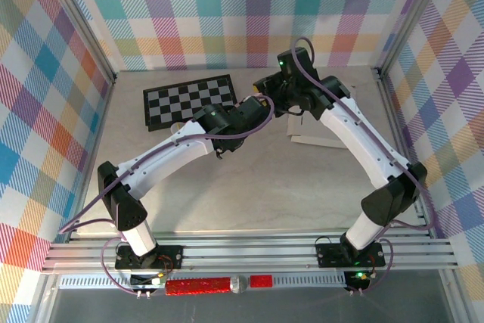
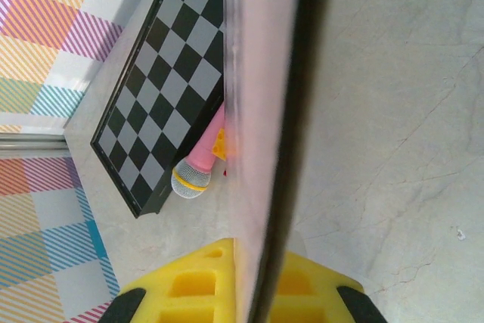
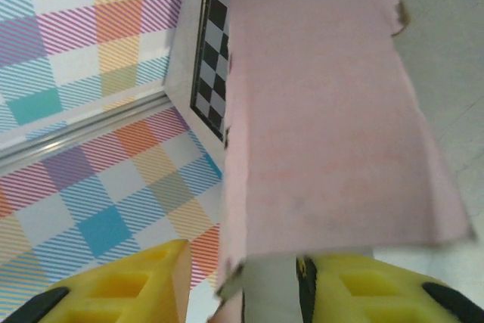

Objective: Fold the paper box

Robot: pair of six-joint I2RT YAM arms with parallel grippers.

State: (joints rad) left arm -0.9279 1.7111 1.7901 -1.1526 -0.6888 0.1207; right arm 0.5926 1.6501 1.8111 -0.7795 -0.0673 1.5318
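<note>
The paper box is a flat pink sheet with a dark back. In the left wrist view the paper box (image 2: 261,73) stands edge-on, and my left gripper (image 2: 265,262) is shut on its lower edge between the yellow fingers (image 2: 189,285). In the right wrist view a broad pink panel of the paper box (image 3: 318,111) rises in front of my right gripper (image 3: 249,262). Its right finger (image 3: 370,285) lies against the sheet, while a gap separates the left finger (image 3: 136,285) from it. From above, the left gripper (image 1: 253,107) and right gripper (image 1: 274,96) meet tip to tip at mid-table.
A black-and-white chessboard (image 1: 189,100) lies at the back left, just beyond the left gripper. A pink toy microphone (image 2: 198,168) rests beside the chessboard (image 2: 162,88). A white sheet (image 1: 314,140) lies under the right arm. Checked walls enclose the table.
</note>
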